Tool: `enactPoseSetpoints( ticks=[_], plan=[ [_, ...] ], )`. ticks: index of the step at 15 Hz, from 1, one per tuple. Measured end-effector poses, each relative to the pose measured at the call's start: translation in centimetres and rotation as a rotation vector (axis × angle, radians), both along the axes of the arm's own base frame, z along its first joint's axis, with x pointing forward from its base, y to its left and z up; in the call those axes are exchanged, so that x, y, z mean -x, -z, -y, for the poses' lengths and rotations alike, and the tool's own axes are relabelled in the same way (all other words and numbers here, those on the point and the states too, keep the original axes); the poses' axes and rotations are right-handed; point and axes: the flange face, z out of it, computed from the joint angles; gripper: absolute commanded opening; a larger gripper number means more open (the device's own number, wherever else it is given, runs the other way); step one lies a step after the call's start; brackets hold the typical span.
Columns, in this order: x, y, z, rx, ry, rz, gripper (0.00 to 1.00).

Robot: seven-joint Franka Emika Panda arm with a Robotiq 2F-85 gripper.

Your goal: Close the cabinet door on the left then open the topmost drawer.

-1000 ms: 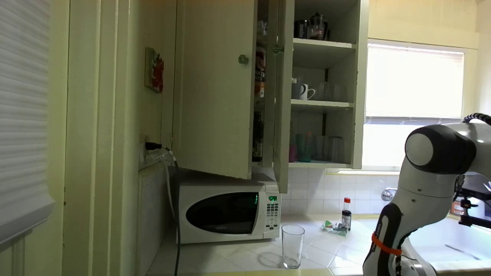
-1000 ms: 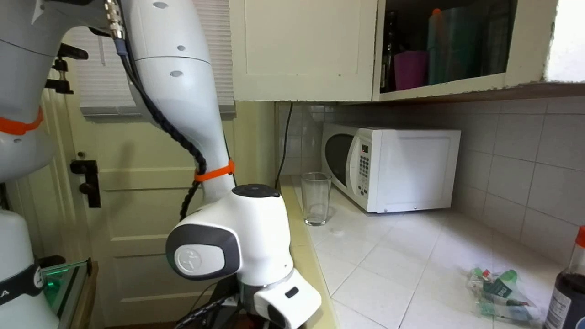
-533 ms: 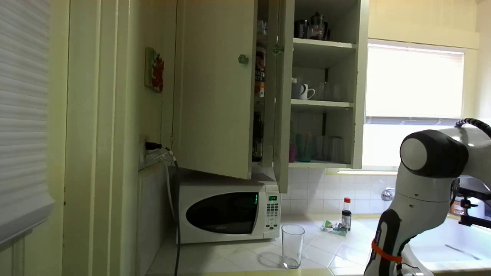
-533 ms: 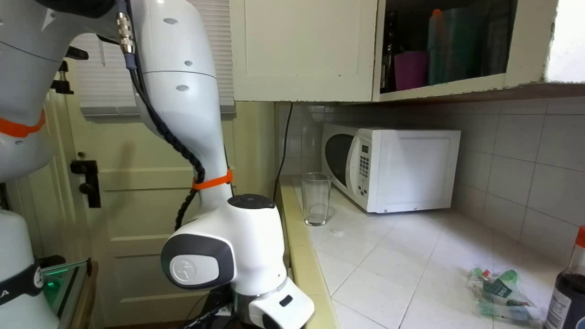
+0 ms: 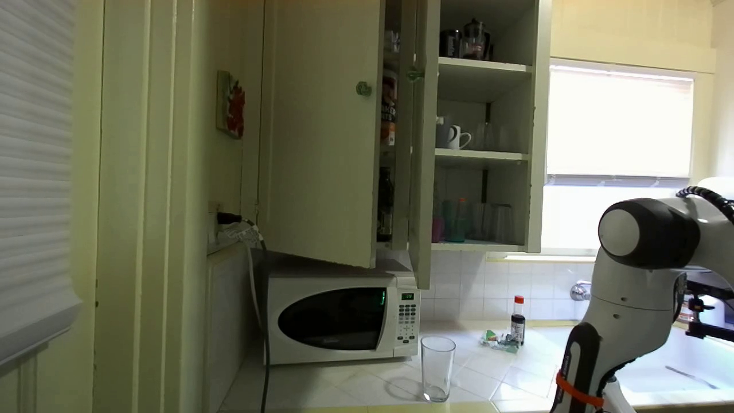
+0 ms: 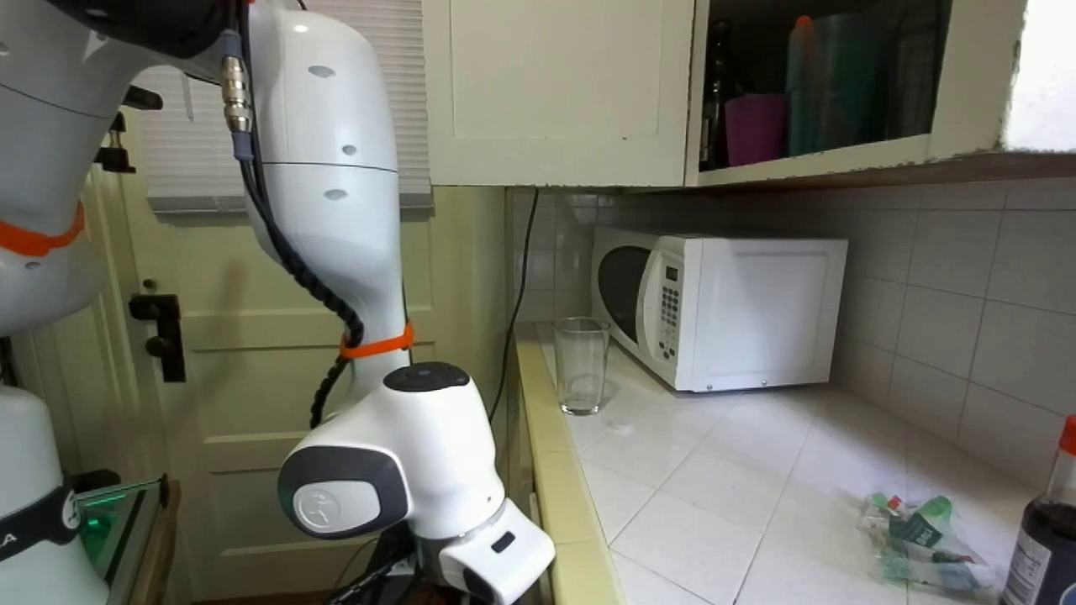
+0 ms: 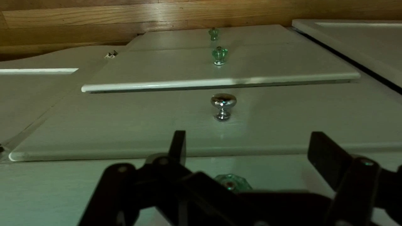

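My empty gripper [image 7: 247, 135] stands wide before what seems the topmost drawer [image 7: 276, 172], its green knob [image 7: 234, 182] low-centre in the wrist view. Likely I'm at the drawer step, though a left-hand cabinet door [image 5: 321, 135], upper-left in an exterior view, hangs ajar. Next I should centre, clamp, pull.

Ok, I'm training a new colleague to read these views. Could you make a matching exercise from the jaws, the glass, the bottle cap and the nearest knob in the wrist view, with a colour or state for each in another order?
Things
1. Jaws
2. Glass
3. Bottle cap
4. Nearest knob, wrist view

Colours and states
A. Red
B. Green, partly hidden
C. Open
D. Clear, upright

Right pairs: 1-C; 2-D; 3-A; 4-B
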Motion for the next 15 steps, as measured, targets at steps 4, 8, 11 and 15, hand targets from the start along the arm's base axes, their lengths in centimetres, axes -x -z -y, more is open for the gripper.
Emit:
enactPoseSetpoints(
  ticks=[4,8,11,15],
  plan=[
    [0.0,-0.2,0.5,0.001,0.033,0.027,1.00],
    [-0.4,-0.5,1.0,0.004,0.052,0.042,0.74],
    [-0.8,-0.7,1.4,0.010,0.054,0.052,0.50],
    [-1.0,-0.9,1.6,0.014,0.056,0.057,0.19]
  ],
)
